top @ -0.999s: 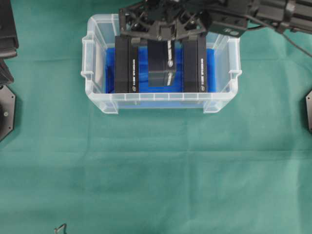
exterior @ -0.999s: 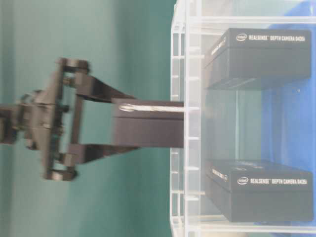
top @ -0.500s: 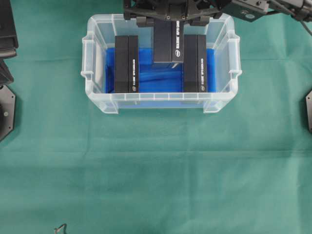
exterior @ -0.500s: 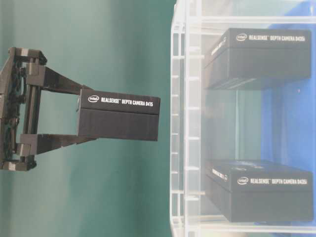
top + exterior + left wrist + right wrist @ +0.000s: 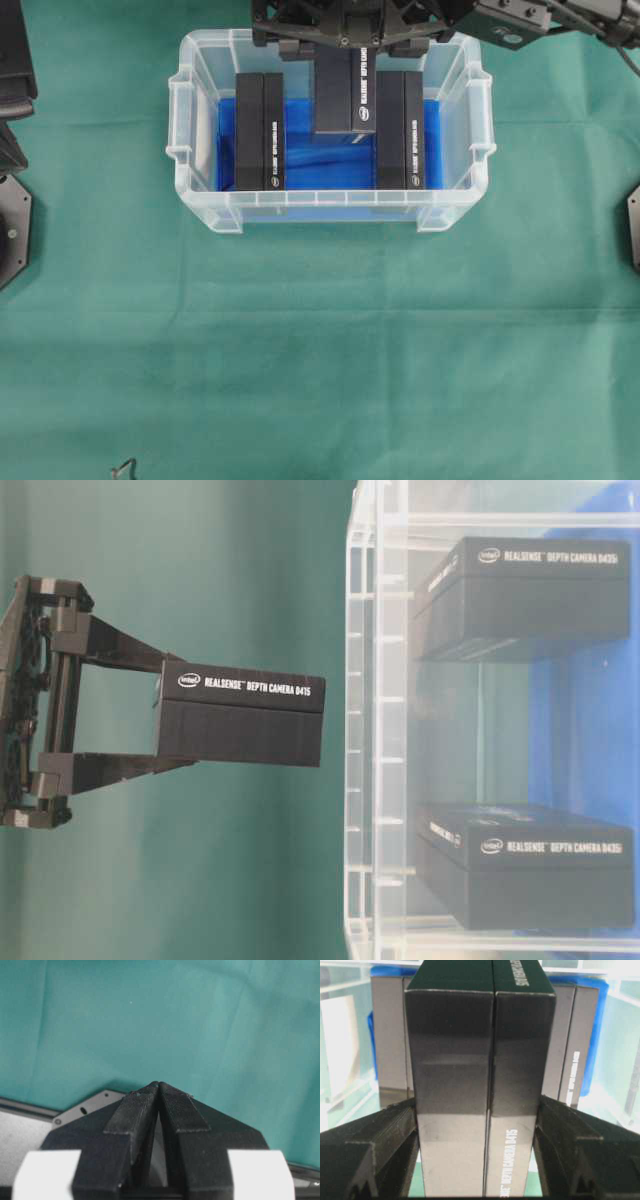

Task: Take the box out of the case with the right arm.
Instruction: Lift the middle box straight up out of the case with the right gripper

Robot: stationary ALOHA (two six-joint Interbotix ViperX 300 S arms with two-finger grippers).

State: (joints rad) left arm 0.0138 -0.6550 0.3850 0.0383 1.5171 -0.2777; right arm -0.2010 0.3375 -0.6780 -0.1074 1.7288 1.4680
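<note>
Case [image 5: 200,205]: clear plastic, blue sheet [image 5: 330,165] on its floor, two black boxes inside, left [image 5: 260,130] and right [image 5: 400,130], marked "Intel RealSense Depth Camera D435i". Third box [image 5: 240,727], marked "D415": clamped between the right gripper [image 5: 160,725] fingers, clear above the rim. Left gripper [image 5: 159,1091]: closed, holding nothing.
</note>
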